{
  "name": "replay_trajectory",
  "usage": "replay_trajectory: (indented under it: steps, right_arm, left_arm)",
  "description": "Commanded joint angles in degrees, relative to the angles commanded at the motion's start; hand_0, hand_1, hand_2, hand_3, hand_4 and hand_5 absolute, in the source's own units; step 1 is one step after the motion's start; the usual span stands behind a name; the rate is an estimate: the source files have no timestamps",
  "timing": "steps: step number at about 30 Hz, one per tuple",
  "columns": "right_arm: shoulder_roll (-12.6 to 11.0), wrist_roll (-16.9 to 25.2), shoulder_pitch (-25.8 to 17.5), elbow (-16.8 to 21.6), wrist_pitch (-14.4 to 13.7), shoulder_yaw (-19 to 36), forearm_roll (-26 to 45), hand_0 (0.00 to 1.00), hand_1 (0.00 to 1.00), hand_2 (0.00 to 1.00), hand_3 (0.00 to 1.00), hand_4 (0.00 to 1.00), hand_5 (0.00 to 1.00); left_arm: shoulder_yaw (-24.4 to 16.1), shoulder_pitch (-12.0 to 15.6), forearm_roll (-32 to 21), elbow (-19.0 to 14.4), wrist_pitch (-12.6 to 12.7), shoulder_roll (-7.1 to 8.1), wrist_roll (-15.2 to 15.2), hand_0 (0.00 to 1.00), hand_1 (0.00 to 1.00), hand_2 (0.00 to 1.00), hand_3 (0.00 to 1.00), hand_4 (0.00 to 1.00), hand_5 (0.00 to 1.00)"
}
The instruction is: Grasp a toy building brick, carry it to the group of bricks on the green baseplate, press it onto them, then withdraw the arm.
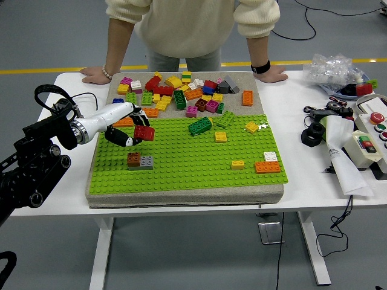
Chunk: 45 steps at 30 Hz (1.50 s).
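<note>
**Left hand holding red brick above baseplate**

The left hand [124,125] was clamped on a red brick [144,133], which sat at the fingertips [130,142] over the green baseplate [187,166]. A brown and grey brick pair [139,161] stood on the plate just below the fingers, apart from them. Loose bricks [181,90] lay beyond the fingers. A person's hands [97,74] rested on the table [290,121] edge.
</note>
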Motion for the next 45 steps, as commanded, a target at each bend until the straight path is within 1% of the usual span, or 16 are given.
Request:
replay_trajectory:
  steps: [6,9,11,18,25,31,45]
  right_arm:
    - [-0.2,0.1,0.0,0.0,0.0,0.0,-0.1,0.782,0.704,0.741,0.679,0.945,0.69]
    - [-0.2,0.2,-0.1,0.0,0.0,0.0,-0.1,0.782,0.704,0.741,0.679,0.945,0.688]
    - [-0.3,0.2,0.0,0.0,0.0,0.0,-0.1,0.782,0.704,0.741,0.679,0.945,0.688]
    - [-0.4,0.3,0.0,0.0,-0.1,0.1,0.0,0.782,0.703,0.741,0.68,0.945,0.689]
    - [-0.5,0.4,0.0,0.0,0.0,0.2,0.0,0.782,0.704,0.741,0.679,0.944,0.688]
    - [-0.5,0.4,0.2,0.0,-0.1,0.2,0.1,0.782,0.703,0.741,0.68,0.944,0.688]
    - [-0.5,0.4,0.2,0.0,-0.1,0.3,0.2,0.781,0.705,0.741,0.68,0.943,0.686]
  left_arm:
    - [-0.9,2.3,0.2,-4.4,-0.4,-0.3,1.8,0.745,0.609,0.536,0.515,0.677,0.002]
    - [-0.8,3.2,0.7,-5.5,-0.4,-0.73,2.7,0.742,0.608,0.538,0.515,0.681,0.004]
    - [-0.8,3.7,0.9,-5.7,-0.3,-1.13,3.1,0.742,0.608,0.538,0.515,0.681,0.004]
    - [-0.1,4.2,1.6,-4.1,-0.4,-2.07,3.8,0.741,0.607,0.539,0.515,0.683,0.003]
    - [0.5,4.2,1.4,-2.7,-0.8,-2.11,3.9,0.742,0.606,0.54,0.517,0.696,0.007]
    - [0.6,4.3,1.5,-1.6,-0.7,-2.44,3.9,0.741,0.606,0.54,0.516,0.695,0.007]
    - [0.6,4.5,1.7,-0.7,-1.0,-3.07,4.1,0.744,0.604,0.542,0.518,0.701,0.01]
